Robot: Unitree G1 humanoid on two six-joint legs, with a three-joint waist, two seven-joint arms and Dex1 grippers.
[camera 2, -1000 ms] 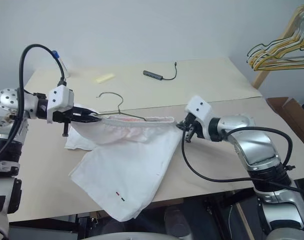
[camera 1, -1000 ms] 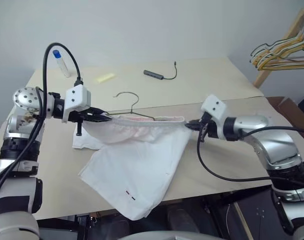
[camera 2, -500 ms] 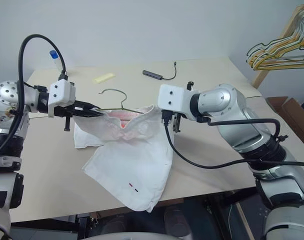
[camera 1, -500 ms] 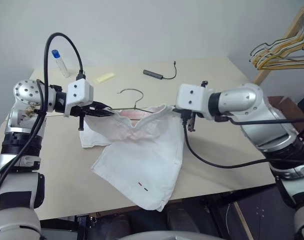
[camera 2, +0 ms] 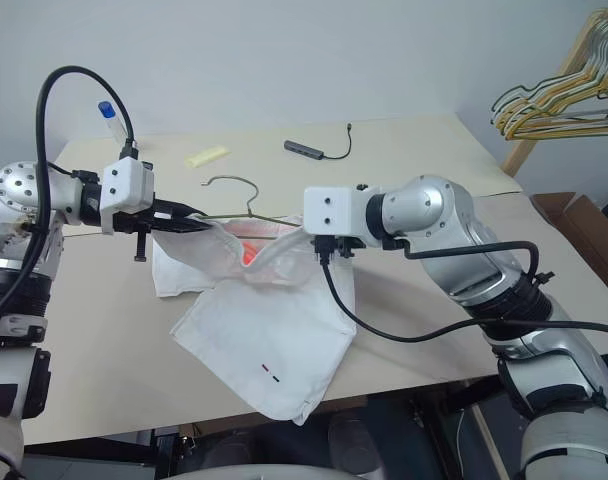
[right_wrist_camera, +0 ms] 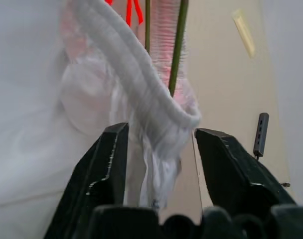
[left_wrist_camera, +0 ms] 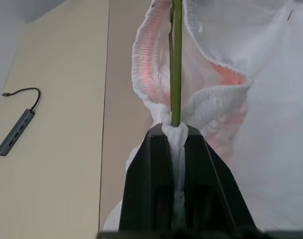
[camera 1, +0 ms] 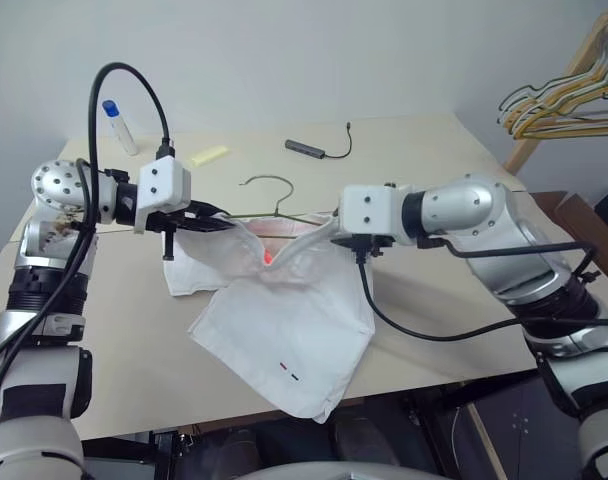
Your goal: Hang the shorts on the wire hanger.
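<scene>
The white shorts (camera 1: 284,320) hang folded over the table, with the waistband lifted and slack. The wire hanger (camera 1: 269,185) lies along the waistband with its hook pointing to the far side. In the left wrist view my left gripper (left_wrist_camera: 174,130) is shut on a pinch of waistband together with the green hanger wire (left_wrist_camera: 177,59). My right gripper (right_wrist_camera: 159,132) is at the waistband's other end. It is open, with the gathered waistband (right_wrist_camera: 141,84) draped loosely between its spread fingers and two hanger wires (right_wrist_camera: 177,50) running just beyond.
A grey USB hub with a cable (camera 1: 309,148), a yellow strip (camera 1: 211,154) and a blue-capped bottle (camera 1: 119,125) lie at the table's far side. A bunch of yellow and dark hangers (camera 1: 564,100) hangs on a wooden rack at the right. The shorts' hem overhangs the table's front edge.
My right gripper has swung left toward the left one, rolled over and opened. The once taut waistband now sags and the shorts bunch up. The left gripper has stayed put.
</scene>
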